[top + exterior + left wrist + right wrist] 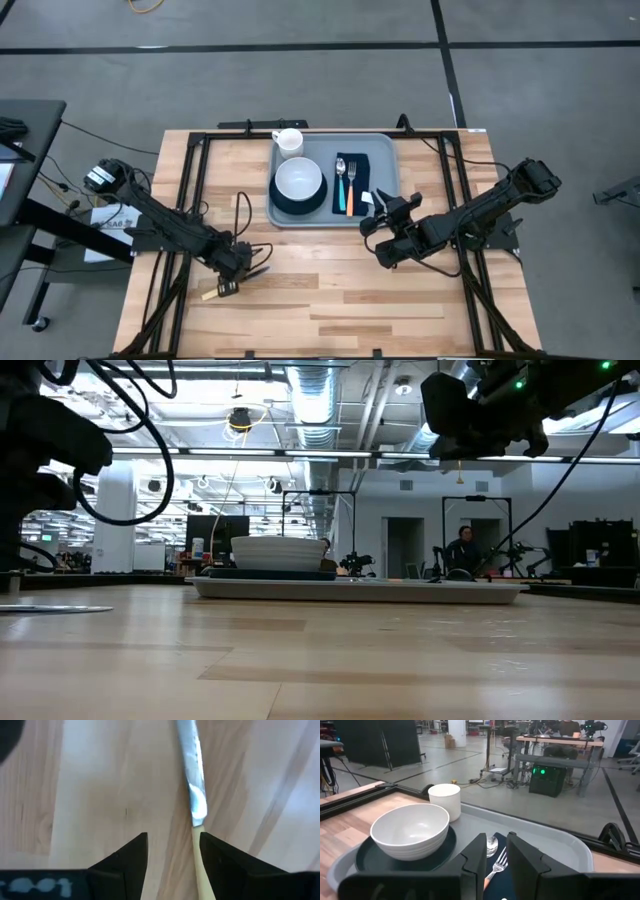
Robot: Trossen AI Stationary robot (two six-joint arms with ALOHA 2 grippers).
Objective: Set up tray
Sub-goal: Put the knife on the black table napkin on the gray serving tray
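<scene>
Wooden table holds the tray at its far side. My left gripper sits low with fingers wide around a knife by its handle. I should squeeze slowly and straight. My right gripper hangs narrow and empty near the tray.

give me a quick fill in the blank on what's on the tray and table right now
1. The white bowl sits on the dark ____, inside the tray.
2. The white cup stands in the tray's far ____ corner in the high view.
3. The fork and spoon lie on the folded ____.
4. The left end effector straddles the handle of a ____ lying on the wooden table.

Missing words: plate; left; napkin; knife
</scene>
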